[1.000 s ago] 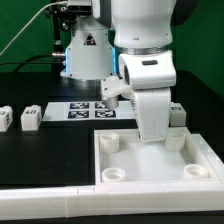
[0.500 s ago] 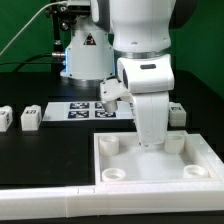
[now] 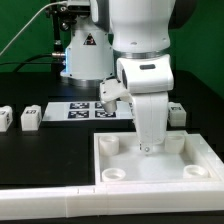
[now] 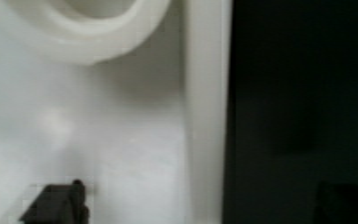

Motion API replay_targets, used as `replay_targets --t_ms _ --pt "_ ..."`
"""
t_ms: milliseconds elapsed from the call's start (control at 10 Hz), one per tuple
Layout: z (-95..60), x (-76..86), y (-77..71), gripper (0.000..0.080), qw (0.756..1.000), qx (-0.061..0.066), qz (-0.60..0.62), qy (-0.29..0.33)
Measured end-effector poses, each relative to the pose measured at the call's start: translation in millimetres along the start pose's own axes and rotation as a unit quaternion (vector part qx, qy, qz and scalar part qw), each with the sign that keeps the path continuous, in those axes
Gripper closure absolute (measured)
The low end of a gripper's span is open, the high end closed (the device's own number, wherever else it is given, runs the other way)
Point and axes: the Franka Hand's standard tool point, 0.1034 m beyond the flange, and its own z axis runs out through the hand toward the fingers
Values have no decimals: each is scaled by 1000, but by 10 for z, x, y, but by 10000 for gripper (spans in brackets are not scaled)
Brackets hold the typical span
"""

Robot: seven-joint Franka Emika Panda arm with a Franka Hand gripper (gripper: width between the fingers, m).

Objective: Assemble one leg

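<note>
Exterior view: my white arm [image 3: 145,85] reaches down over the far part of a large white square panel [image 3: 150,165] with round corner sockets, which lies on a black table [image 3: 40,150]. My claw [image 4: 199,205] is mostly hidden behind my own wrist here, so only the wrist view shows both fingertips. There, two dark fingertips [image 4: 55,200] are spread wide apart and grip nothing. Between them run the panel's raised rim [image 4: 202,100] and a strip of the table, so one finger hangs over the white panel and the other over the black surface. A round socket [image 4: 96,25] sits further along the panel (soft and out of focus).

The leg [image 3: 30,117], a small white block with a black-and-white tag, stands upright on the table at the exterior view's left, well apart from my claw. A second leg [image 3: 3,118] stands just beside it at the frame edge. A third leg [image 3: 176,113] peeks out at the exterior view's right of my arm, near the panel's far edge. The marker board [image 3: 85,109] lies flat between the left legs and my arm. A long white rail [image 3: 40,198] runs along the front.
</note>
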Motion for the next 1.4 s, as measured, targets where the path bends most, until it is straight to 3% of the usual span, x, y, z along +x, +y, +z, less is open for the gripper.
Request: replay_targets --t_ms 500,700,900,1100,1400 --pt "-13 -11 3 150 1000 -1 2 0" --pt "-175 21 -44 150 999 -3 52 -5" --pt "-404 181 -149 150 993 -9 119 -7" --pt "-449 393 -229 150 968 -11 252 -6" --pt "-408 821 -371 150 885 -5 466 -1"
